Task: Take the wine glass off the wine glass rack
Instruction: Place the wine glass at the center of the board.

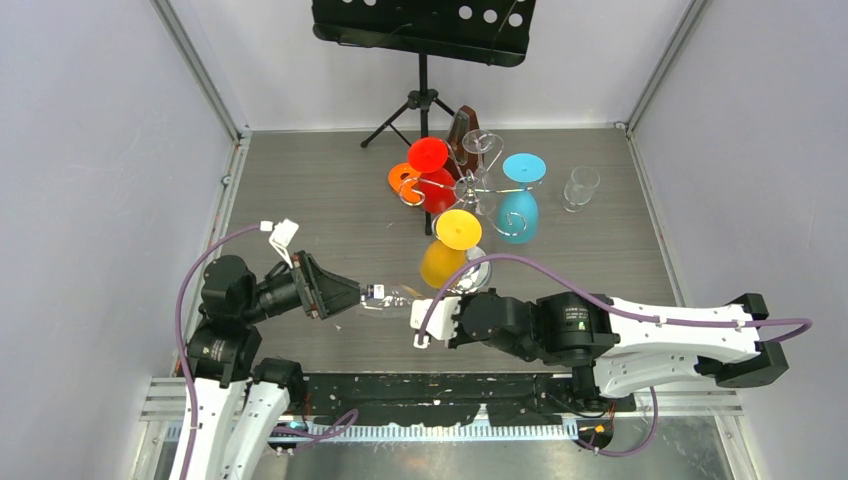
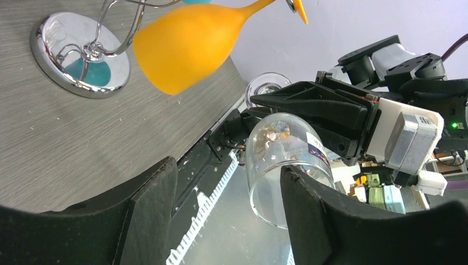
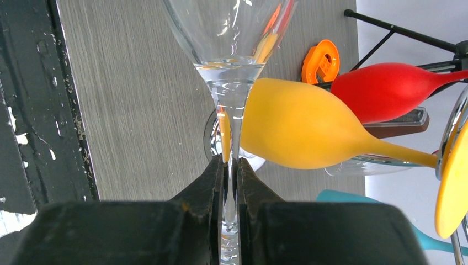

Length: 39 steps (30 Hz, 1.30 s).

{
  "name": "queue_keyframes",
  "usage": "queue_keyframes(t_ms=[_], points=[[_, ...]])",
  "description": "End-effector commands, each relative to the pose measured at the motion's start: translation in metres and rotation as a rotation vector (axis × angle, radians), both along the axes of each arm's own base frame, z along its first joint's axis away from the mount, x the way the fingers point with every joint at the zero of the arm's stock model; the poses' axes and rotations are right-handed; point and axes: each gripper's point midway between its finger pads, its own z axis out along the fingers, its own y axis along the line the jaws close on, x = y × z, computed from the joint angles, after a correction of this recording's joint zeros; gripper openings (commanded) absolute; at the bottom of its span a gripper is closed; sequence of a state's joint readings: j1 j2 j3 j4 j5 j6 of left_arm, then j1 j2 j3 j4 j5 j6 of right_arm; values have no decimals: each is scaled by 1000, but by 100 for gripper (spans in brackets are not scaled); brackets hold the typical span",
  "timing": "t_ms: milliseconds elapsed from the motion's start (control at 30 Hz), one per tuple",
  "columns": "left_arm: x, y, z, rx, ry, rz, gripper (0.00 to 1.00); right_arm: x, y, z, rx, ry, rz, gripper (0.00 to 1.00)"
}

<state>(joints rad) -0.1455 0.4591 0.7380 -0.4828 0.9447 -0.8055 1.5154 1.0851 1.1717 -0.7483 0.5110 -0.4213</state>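
Across the enclosure floor spreads a grey wood-grain table (image 1: 330, 220), walled in pale panels. At its far edge stands a black tripod music stand (image 1: 423, 25). Nearer, both arms reach in from the near edge toward each other.

Beyond them, the chrome wine glass rack (image 1: 472, 188) stands mid-table. A red glass (image 1: 430, 170), a yellow glass (image 1: 445, 250) and a blue glass (image 1: 518, 205) hang upside down from its curled arms.

A clear wine glass (image 1: 392, 295) is off the rack. It lies level in the air between the two grippers, near the front of the table, just in front of the yellow glass. The right gripper (image 3: 230, 165) is clenched on its stem. The left gripper (image 1: 350, 297) is spread, its fingers standing to either side of one wall of the bowl, whose mouth faces it. A gap shows on at least one side, so the bowl is not clamped.

Right of the rack a small clear tumbler (image 1: 580, 187) stands upright. An orange ring-shaped piece (image 1: 403, 180) lies beside the red glass.
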Motion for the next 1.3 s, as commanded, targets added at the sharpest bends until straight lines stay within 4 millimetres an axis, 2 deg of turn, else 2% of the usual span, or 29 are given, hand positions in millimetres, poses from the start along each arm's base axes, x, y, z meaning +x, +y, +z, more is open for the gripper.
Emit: queue_keyframes(t_ms=[0,333,667,767,867,1100,1167,1267], points=[[-7,-1,6,-16,-39,-30,65,3,20,43,166,-39,-2,6],[-17,-1,2,-10,-30,-57,44,7,26,47,197,-61,-28,6],[-25,-1,0,10,-26,-79,24,13,35,41,169,-82,-61,6],[-28,0,0,24,-32,-95,16,16,36,39,157,-96,-83,9],[-28,1,-3,52,-32,-93,0,18,37,38,154,-101,-101,10],[-27,5,-7,94,-36,-68,0,19,36,40,187,-100,-115,17],[-25,6,-8,109,-36,-56,0,19,35,40,196,-97,-117,22],[-22,8,-8,120,-33,-38,0,18,36,38,204,-89,-116,37]])
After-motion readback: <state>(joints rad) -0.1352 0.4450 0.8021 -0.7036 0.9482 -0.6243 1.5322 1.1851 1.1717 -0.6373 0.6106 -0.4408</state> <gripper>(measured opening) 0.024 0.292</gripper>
